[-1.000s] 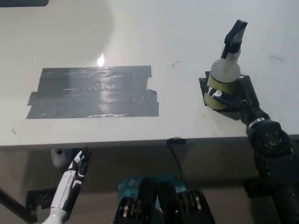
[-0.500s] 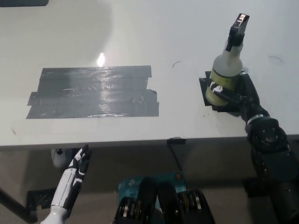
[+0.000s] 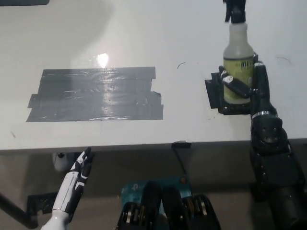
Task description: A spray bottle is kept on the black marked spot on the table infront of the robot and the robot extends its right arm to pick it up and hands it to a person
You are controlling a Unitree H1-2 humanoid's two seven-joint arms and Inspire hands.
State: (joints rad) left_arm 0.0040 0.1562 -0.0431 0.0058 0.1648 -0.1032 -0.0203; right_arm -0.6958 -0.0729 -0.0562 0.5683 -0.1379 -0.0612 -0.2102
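Observation:
A translucent spray bottle (image 3: 238,52) with a yellow-green label and a black trigger head stands upright at the right of the white table (image 3: 144,28), over a small black taped spot (image 3: 214,93). My black right hand (image 3: 247,86) is shut on the bottle's lower body, fingers wrapped around the label. The bottle looks raised off the spot, its head reaching the picture's top edge. My white left hand (image 3: 79,175) hangs below the table's front edge at the lower left, fingers apart and holding nothing.
A large grey patch of tape (image 3: 96,94) covers the table's middle left. The table's front edge (image 3: 144,144) runs across the picture. A small black clip (image 3: 181,143) sits on that edge. No person is in view.
The right hand has tipped the bottle from leaning to upright and carried it up and away from me. The left hand has stayed put.

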